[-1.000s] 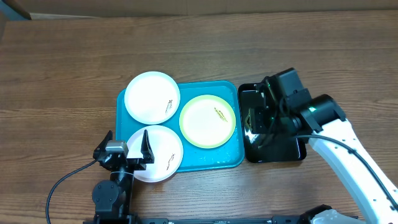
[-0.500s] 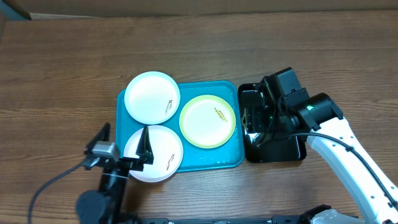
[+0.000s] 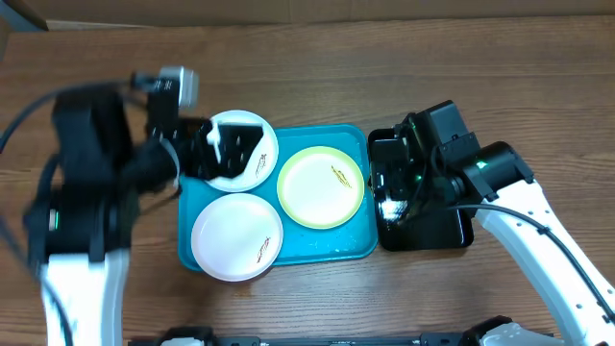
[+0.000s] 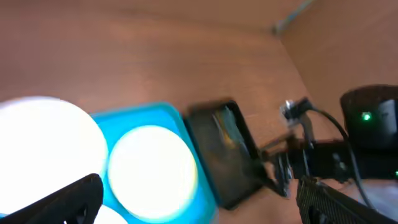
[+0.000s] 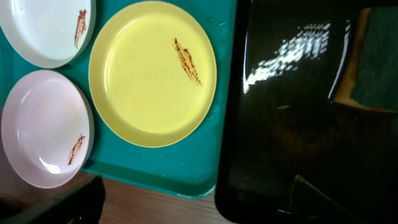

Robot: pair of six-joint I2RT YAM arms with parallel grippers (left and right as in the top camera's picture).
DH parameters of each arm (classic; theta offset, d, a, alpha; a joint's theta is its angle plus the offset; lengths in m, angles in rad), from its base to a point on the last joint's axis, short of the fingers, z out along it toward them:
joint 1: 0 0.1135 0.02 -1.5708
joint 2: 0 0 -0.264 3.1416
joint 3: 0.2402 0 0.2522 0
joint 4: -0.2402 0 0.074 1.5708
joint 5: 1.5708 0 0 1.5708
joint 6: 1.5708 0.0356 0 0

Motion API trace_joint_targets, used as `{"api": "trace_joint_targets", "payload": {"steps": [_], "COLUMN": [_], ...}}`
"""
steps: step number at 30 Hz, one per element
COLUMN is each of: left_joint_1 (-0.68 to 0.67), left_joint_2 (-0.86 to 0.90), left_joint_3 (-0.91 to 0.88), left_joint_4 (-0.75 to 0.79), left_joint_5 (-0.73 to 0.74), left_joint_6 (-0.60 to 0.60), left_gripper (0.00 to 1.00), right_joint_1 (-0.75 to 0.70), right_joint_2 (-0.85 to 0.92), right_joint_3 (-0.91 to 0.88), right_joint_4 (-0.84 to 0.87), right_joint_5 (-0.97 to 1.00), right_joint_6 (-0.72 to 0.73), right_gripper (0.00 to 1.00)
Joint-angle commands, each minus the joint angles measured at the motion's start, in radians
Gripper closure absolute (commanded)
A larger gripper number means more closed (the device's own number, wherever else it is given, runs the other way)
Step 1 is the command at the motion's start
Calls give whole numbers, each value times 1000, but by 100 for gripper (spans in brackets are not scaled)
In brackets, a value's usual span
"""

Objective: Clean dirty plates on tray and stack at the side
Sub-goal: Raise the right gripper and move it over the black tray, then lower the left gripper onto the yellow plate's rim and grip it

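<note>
Overhead: the blue tray (image 3: pixel 357 245) holds all three plates. The near white plate (image 3: pixel 237 237) overhangs the tray's front rim, the far white plate (image 3: pixel 252 130) sits behind it, and the green-rimmed plate (image 3: pixel 321 186) lies to their right. Each has a dark smear. The left gripper (image 3: pixel 223 152), blurred, hangs over the far white plate. The right gripper (image 3: pixel 389 183) is above the black tray (image 3: pixel 442 235) alongside.

Left wrist: the left fingers stand wide apart with nothing between them. The plates below are washed out by glare.

Right wrist: these fingers are also spread and empty. What looks like a sponge (image 5: pixel 376 56) lies in the black tray's corner.

The plates look light, stiff, smooth and probably slippery. They lie flat, so only the rim offers a hold. The overhanging lip of the near white plate seems easiest to pinch
</note>
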Motion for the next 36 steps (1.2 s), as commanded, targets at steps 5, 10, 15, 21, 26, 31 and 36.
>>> {"api": "trace_joint_targets", "payload": {"steps": [5,10,15,21,26,31,36], "left_joint_1": [0,-51,-146,-296,-377,-402,-408], "left_joint_2": [282,392,476,536,579,629,692], "left_joint_3": [93,72,66,38,34,32,24], "left_joint_4": [-106,-246,-348,-349,-321,-294,-294], "left_joint_5": [258,21,-261,-440,-522,-522,-525], "left_joint_6": [-43,-60,-205,-302,-332,-361,-360], "left_gripper": [6,62,81,77,48,56,55], "right_joint_1": [0,-2,-69,-179,-189,-187,-187], "right_joint_2": [-7,-7,-7,-5,-5,0,23], "right_joint_3": [109,109,109,109,107,106,105], "right_joint_4": [-55,-62,-45,-68,-99,-100,-99], "right_joint_5": [34,100,114,84,85,105,108], "right_joint_6": [-6,-5,60,81,76,77,77], "right_gripper": [0,0,0,2,5,7,7]}}
